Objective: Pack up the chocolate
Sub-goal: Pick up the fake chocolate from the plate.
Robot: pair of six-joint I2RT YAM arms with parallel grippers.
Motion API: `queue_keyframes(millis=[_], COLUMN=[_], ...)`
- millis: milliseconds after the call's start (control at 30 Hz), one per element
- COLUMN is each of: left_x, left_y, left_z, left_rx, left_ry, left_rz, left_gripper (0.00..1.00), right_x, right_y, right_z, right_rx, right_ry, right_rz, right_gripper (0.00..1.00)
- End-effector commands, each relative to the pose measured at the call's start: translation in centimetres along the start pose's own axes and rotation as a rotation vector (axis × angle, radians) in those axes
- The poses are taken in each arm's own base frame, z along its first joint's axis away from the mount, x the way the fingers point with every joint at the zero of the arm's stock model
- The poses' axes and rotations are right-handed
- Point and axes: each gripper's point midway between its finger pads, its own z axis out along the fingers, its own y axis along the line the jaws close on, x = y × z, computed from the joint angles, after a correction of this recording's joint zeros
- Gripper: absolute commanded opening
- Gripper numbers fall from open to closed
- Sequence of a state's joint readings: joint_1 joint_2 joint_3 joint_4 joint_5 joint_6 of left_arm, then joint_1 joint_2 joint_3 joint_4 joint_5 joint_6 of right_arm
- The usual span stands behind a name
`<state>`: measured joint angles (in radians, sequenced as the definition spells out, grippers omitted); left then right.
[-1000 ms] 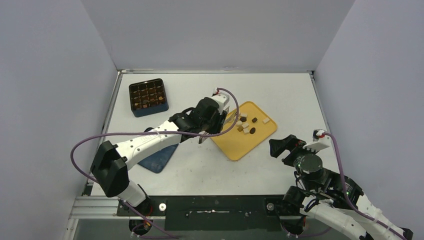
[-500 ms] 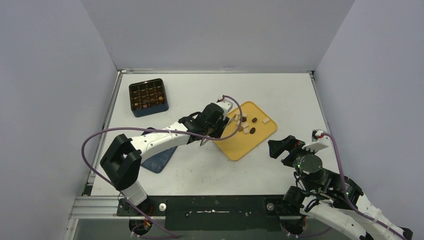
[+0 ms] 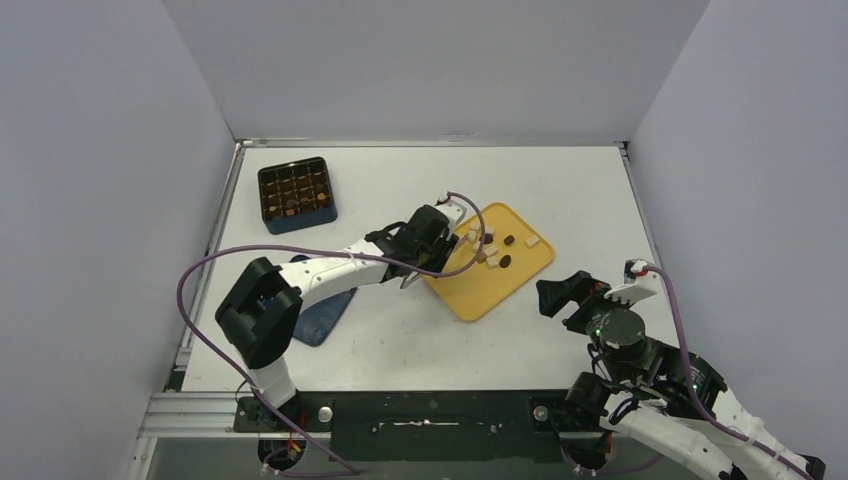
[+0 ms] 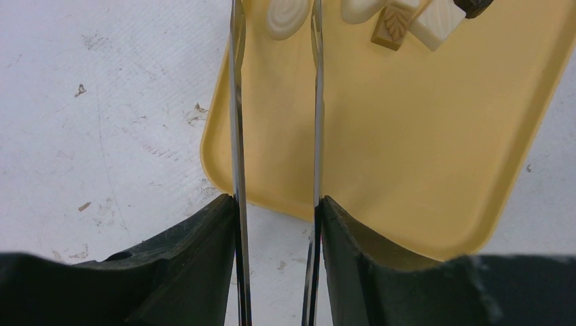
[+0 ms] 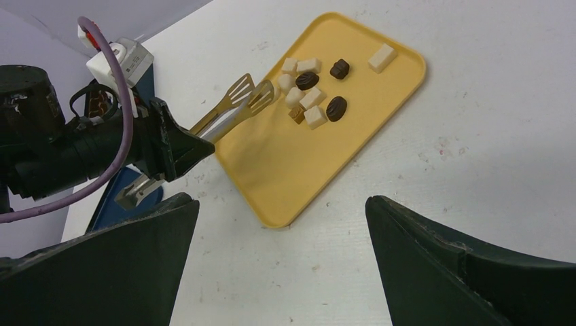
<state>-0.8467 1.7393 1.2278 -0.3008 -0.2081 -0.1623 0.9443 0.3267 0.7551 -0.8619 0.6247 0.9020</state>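
Reaching across the tray's point(image 4: 407, 149) edge, the left fingers point(image 4: 197, 265) clamp the handles of the tongs point(image 4: 237, 102), narrowed enough to hold them while the two blades stay apart. Over the last second the left arm has folded its elbow inward and slid the wrist a little closer to the tray, carrying the blades forward over the yellow surface. A round white piece point(image 4: 288, 19) now lines up between the blades straight ahead of the left fingers. The tips are cut off in the left wrist view, and in the right wrist view they look just short of the pile, so no piece seems gripped yet.

The chocolate point(image 5: 307, 81) lies loose on the tray ahead of the tongs, white and dark pieces bunched together with one white piece off on its own. The box point(image 3: 295, 193) sits well behind the left fingers, away from the tray, with a few pieces in its cells.

The right fingers point(image 5: 156, 231) are spread wide and hold nothing, hovering over the desk point(image 5: 475, 136) with the tray ahead of them, unmoved in that second.

The approach looks nearly done. The next need is probably a small advance and a squeeze on the white piece, and a rounded piece could slip out as the blades close.
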Motion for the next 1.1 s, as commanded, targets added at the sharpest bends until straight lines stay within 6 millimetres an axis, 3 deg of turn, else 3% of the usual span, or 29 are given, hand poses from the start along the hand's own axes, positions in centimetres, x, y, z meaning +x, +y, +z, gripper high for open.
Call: queue_keyframes(millis=[0,367,833,1067], left_x=[-3.3,-2.7,-2.4,-2.4], left_y=[-0.2,-1.4,-1.1,-1.6], left_z=[0.4,0.4,1.4,0.7], left_rx=[0.037,0.082,0.058,0.05], left_ry=[-0.09,-0.057,-0.04,-0.037], left_rz=[-0.022,-0.006,0.005,0.027], left_gripper=[0.44,0.4,0.37,0.35], right_x=[-0.8,-0.9,-1.1,-1.0], right_y=[0.4,0.4,0.4,0.4], right_z=[0.0,-0.2,-0.3,-0.2], right_rx=[-0.012,-0.018,-0.022,-0.022], right_ry=[-0.035,-0.036,-0.044,-0.044], right_rz=[0.026,0.03,0.032,0.031], right_gripper=[1.0,1.0,1.0,1.0])
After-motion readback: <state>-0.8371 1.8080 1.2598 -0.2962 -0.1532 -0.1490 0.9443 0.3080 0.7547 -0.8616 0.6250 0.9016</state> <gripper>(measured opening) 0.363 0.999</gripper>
